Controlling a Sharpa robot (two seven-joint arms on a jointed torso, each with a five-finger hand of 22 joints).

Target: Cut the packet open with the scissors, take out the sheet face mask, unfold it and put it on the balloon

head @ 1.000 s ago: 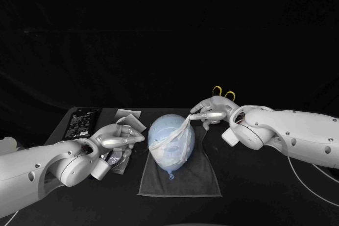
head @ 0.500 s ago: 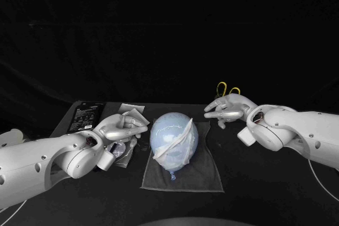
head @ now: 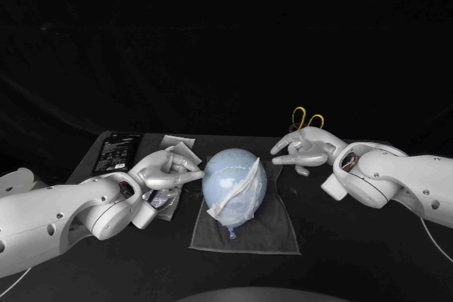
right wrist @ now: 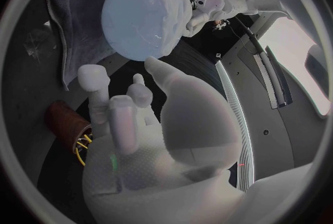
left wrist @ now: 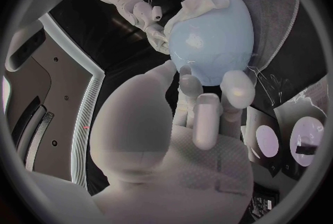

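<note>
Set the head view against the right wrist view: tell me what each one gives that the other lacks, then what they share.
Head view: the black box on the table's left part and the pale packet pieces beside it.
Right wrist view: the brown holder next to the handles of the scissors.
Shared: the balloon with the mask draped on it, the grey cloth beneath, the scissors' yellow handles, and the left hand and right hand, both holding nothing.
</note>
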